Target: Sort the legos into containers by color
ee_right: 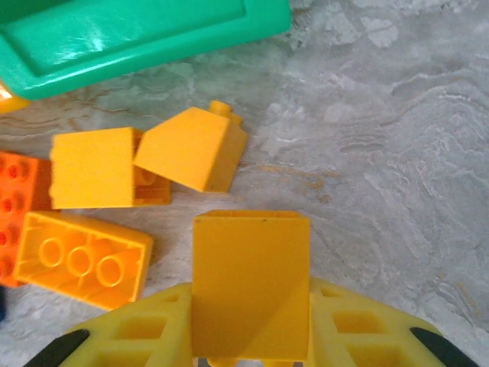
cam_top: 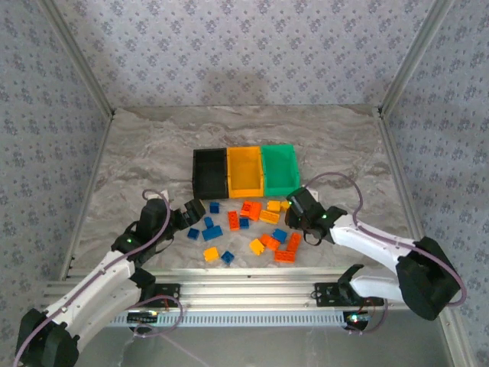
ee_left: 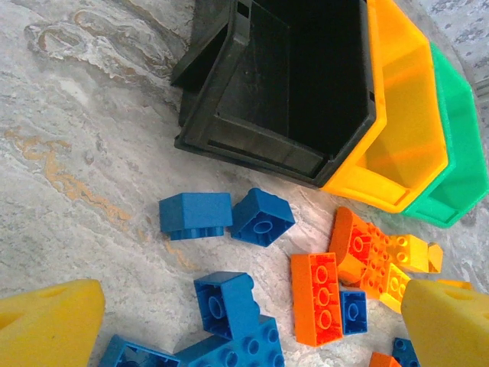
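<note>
The right arm's fingers point(ee_right: 130, 336) are clenched on a smooth yellow plastic brick point(ee_right: 250, 283), low at the grey marbled bench point(ee_right: 397, 138), just short of the green plastic bin point(ee_right: 137, 38). Whether the brick touches the bench I cannot tell. The step in hand is picking one yellow piece. Next comes a lift clear of the bin's rim and a short carry, probably to green, since orange bricks point(cam_top: 284, 254) suit the orange bin point(cam_top: 245, 170) and blue bricks point(ee_left: 195, 214) the black bin point(ee_left: 306, 69). Three loose yellow bricks point(ee_right: 195, 149) crowd the left. Bare bench lies open to the right. The left arm's fingers point(ee_left: 46, 321) stand wide apart, empty, over the blue bricks.
</note>
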`<move>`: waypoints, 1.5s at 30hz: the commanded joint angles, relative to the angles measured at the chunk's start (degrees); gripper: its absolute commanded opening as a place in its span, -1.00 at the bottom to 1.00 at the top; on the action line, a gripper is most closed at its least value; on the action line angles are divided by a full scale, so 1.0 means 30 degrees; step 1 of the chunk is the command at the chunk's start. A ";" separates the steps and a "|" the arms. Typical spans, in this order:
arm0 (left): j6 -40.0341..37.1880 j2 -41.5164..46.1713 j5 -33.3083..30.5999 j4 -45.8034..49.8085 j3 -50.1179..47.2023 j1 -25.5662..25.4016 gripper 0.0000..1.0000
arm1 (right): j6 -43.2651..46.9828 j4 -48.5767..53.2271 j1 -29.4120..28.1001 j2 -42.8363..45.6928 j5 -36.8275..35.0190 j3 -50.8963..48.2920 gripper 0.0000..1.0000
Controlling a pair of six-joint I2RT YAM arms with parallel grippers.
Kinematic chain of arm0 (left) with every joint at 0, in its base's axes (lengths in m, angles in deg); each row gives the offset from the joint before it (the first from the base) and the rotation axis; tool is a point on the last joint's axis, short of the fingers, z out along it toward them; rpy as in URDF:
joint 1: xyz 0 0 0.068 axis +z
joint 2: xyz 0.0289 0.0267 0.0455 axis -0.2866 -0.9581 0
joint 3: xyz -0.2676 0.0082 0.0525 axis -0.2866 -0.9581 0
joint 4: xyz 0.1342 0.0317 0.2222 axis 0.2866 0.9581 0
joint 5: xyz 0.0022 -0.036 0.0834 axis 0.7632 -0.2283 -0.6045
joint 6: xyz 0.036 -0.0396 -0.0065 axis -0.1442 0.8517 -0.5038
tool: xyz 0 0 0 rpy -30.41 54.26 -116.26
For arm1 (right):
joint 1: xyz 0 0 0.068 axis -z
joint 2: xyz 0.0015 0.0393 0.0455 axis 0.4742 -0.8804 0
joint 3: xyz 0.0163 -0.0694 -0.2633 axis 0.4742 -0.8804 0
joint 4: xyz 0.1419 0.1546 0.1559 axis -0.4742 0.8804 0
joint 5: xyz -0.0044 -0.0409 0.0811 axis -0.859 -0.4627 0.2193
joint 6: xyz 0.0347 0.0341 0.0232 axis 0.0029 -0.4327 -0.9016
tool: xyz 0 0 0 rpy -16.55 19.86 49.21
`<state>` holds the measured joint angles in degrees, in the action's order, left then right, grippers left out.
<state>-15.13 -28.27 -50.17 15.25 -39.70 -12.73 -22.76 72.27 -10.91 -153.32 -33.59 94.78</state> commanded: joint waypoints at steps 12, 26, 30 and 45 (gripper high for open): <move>-0.0389 -0.1462 -0.1768 0.6337 0.3537 -0.0116 0.91 | 0.4001 -0.0279 0.2386 -0.5805 0.0909 0.8755 -0.35; -0.1432 -0.5513 -0.2033 0.6926 0.4707 0.0865 0.45 | 0.3970 -0.0515 0.3216 -0.9969 0.0243 1.2756 0.27; -0.1827 -0.7646 -0.2291 0.6100 0.5429 0.1802 0.28 | 0.3842 -0.0912 0.3088 -0.8630 0.0276 1.1944 0.33; -0.2906 -1.5122 -0.3446 0.2271 0.8070 0.2260 0.14 | 0.3471 -0.1333 0.3676 -0.4111 0.0334 0.8353 0.32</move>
<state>-22.35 -71.96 -58.94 25.26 -17.84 -6.59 -11.46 68.44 -0.29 -168.14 -32.13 121.01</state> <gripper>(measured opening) 0.569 0.660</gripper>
